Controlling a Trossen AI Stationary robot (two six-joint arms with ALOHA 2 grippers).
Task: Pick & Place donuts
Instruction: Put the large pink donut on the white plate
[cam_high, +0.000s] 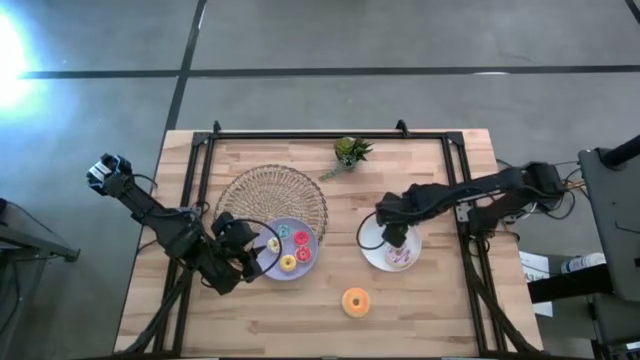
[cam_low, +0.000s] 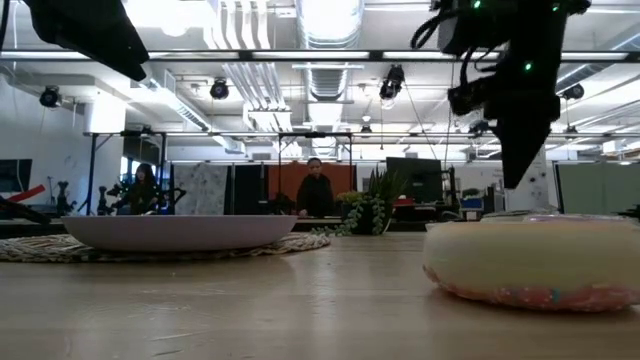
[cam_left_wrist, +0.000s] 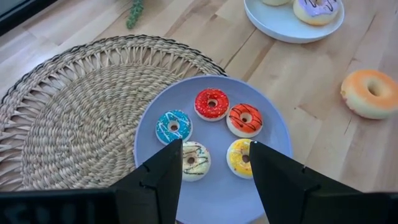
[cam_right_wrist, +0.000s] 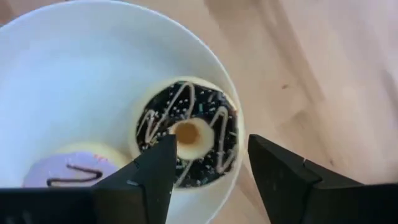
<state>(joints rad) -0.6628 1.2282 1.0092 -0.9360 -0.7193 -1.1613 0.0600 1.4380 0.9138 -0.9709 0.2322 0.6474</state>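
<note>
Overhead, the right gripper (cam_right_wrist: 208, 168) hangs partly open and empty just above the chocolate donut (cam_right_wrist: 186, 132) on the white plate (cam_high: 378, 258), right of centre. Lower left, the left gripper (cam_left_wrist: 214, 163) gapes empty over five small donuts (cam_left_wrist: 211, 104) on the lilac plate (cam_left_wrist: 149, 134); an orange donut (cam_high: 355, 301) lies bottom centre.

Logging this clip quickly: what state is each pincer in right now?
Left pincer: open, empty, over the lilac plate.
Right pincer: open, empty, above the chocolate donut on the white plate.

Overhead, table-level, two close wrist views; lilac plate (cam_high: 292, 250) probably shared.
</note>
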